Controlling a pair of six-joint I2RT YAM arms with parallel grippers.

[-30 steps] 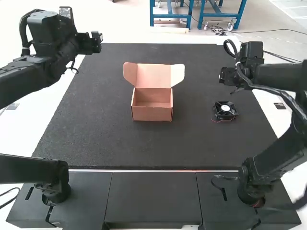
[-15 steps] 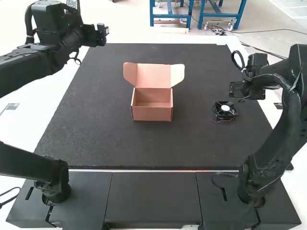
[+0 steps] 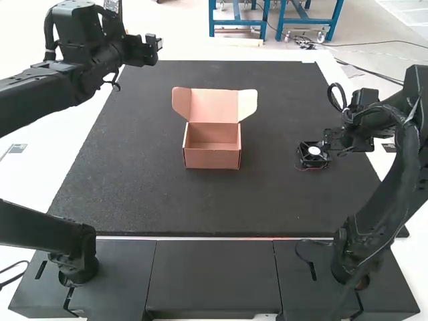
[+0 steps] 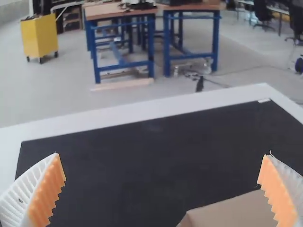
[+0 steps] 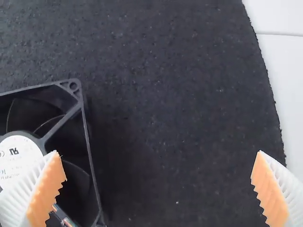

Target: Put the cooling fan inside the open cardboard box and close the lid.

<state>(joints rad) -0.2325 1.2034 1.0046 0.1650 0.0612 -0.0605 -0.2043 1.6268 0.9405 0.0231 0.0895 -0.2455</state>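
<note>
Black mat (image 3: pixel 134 167) covered the white tabletop (image 3: pixel 67 154).

High view: the open box (image 3: pixel 212 144) stood at centre. The fan (image 3: pixel 313 154) lay flat to its right, apart from it. The right hand (image 3: pixel 331 143) sat just beside the fan, and the left hand (image 3: pixel 151 49) hung over the far left corner.

Left wrist view: fingers were spread wide and held nothing.

Right wrist view: fingers were spread and empty, one over the fan's frame, the other over bare mat. Closing this far off-centre would likely catch only an edge, and the fan could slip or tip. The hub label (image 5: pixel 14 147) carried print too small to read.
</note>
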